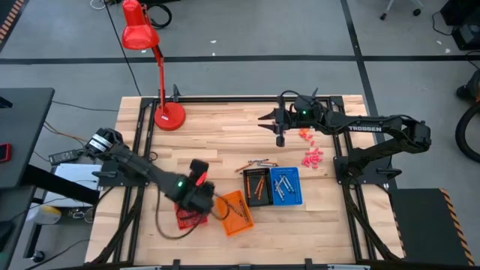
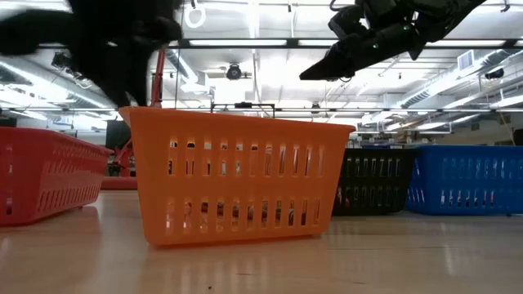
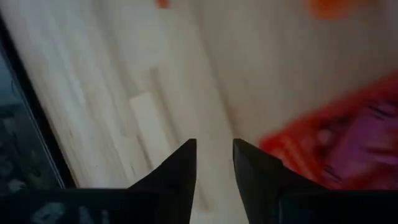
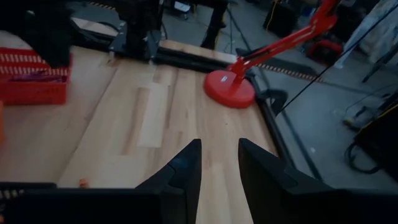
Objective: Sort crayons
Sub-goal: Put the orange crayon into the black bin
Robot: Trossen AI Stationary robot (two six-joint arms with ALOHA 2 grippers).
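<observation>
Both my tools stand released and empty, left tool (image 1: 196,196) beside the red basket (image 1: 187,218); I should lift clear before fetching another crayon.

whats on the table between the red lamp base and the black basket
Mostly bare wood in the high view between the red lamp base and the black basket; only a few loose crayons lie just before the basket.

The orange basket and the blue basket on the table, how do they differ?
The orange basket sits turned at an angle near the table's front, while the blue basket lies square to the edges. The orange one stands apart from the others; the blue one sits right beside a black basket. The left gripper hovers close to the orange basket; no gripper is near the blue. Both are slotted plastic baskets holding crayons.
</observation>
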